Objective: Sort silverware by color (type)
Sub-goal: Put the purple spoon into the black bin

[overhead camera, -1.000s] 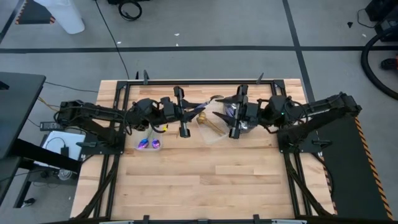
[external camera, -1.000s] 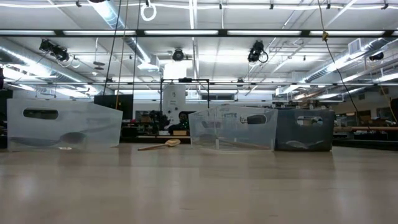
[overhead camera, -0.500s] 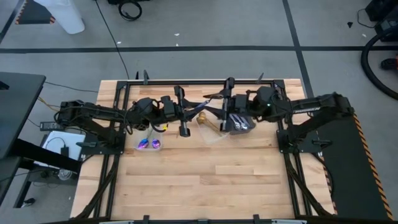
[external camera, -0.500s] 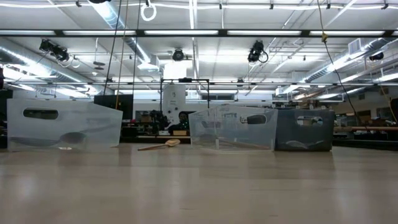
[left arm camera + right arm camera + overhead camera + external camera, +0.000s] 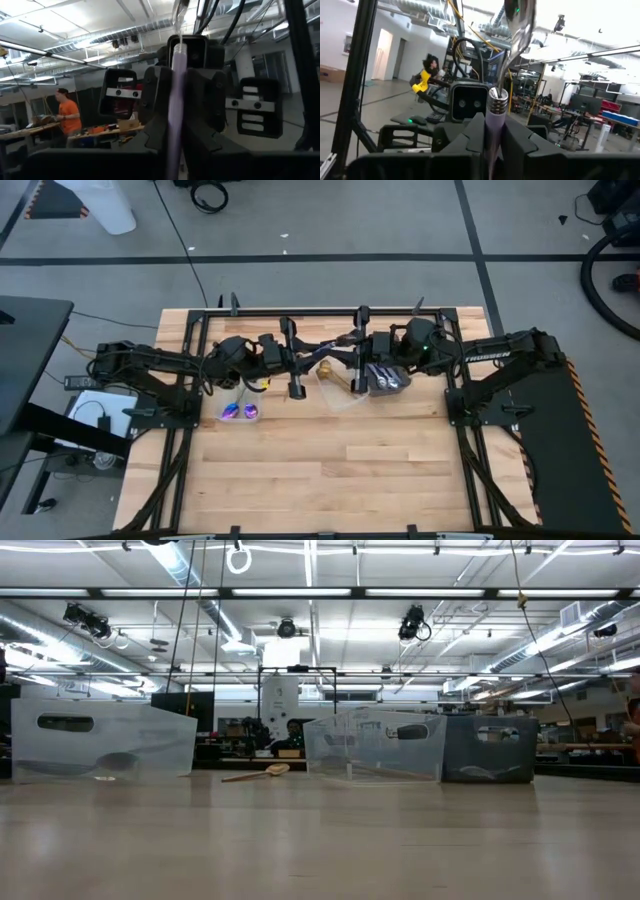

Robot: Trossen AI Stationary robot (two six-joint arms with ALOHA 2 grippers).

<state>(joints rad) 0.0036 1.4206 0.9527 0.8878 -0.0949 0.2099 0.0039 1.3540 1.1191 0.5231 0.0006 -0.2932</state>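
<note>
utensil point(image 5: 496, 107): lilac handle, ribbed silver collar, shiny spoon bowl | location: above desk point(image 5: 320, 470) rear, between both arms | right end effector point(image 5: 490, 132): clamped on handle | left end effector point(image 5: 175, 145): clamped on other end | writing: "TROSSEN" on right arm

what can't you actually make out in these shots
- High view: which gripper holds the utensil between the arms; too small.
- Left wrist view: the lilac handle's far end, hidden behind the right gripper.
- Low view: both arms are out of frame; contents of the clear containers are blurred.
</note>
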